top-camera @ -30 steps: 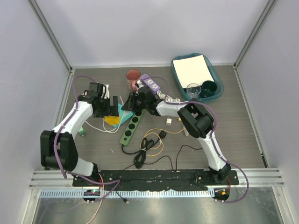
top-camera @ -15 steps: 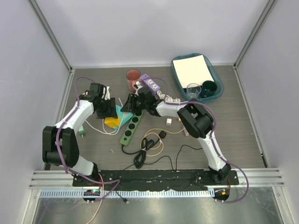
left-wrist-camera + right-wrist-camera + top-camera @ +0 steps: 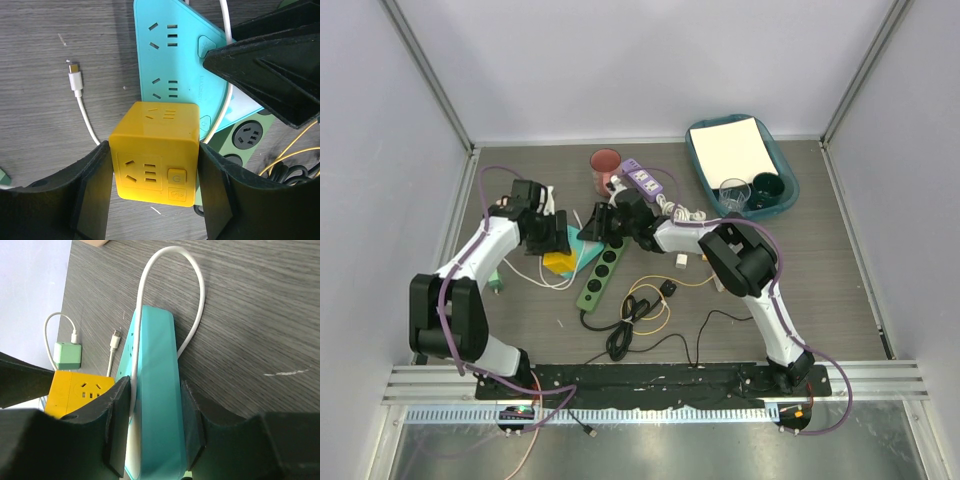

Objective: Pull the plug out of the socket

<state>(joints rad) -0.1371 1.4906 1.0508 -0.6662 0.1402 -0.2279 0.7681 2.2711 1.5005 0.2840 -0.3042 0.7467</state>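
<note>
Wood-grain table (image 3: 840, 275): left pincer (image 3: 154, 147) clamps yellow cube (image 3: 152, 172); right pincer (image 3: 152, 386) clamps teal socket (image 3: 152, 347).

From the left wrist the socket (image 3: 248, 135) shows only two outlets; the plug seems hidden.
</note>
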